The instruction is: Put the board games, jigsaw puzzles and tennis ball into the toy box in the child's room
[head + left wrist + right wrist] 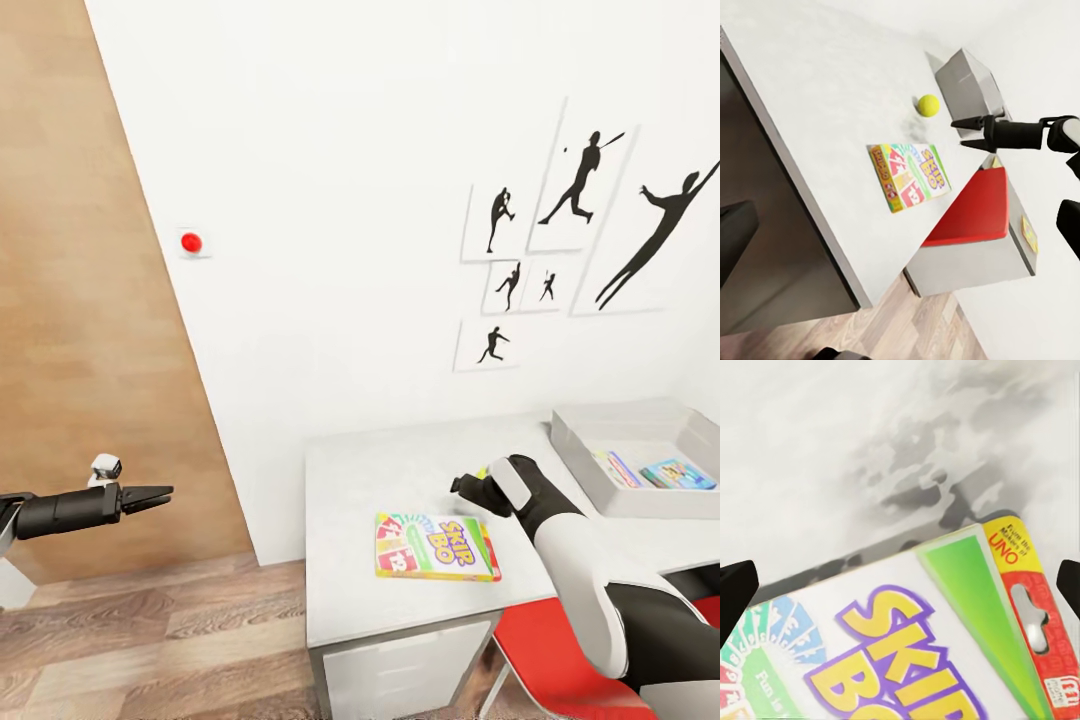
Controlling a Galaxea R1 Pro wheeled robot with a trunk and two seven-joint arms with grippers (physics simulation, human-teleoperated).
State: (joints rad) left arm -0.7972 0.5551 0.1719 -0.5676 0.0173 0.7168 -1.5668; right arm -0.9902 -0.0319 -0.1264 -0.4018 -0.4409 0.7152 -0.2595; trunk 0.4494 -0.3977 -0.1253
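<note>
A Skip-Bo board game lies flat on the white table, tennis ball nearby

One Skip-Bo board game, one tennis ball, one toy box, one red chair, six wall pictures

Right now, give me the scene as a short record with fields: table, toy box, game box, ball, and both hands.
table: white-topped desk against the white wall
toy box: shallow light-grey bin on the desk, colourful flat items inside
game box: long yellow-red-green Skip-Bo box flat on the desk, outside the bin
ball: small yellow-green tennis ball on the desk between game box and bin
right hand: open, over the desk near the ball
left hand: off the desk, above the floor, holding nothing
</note>
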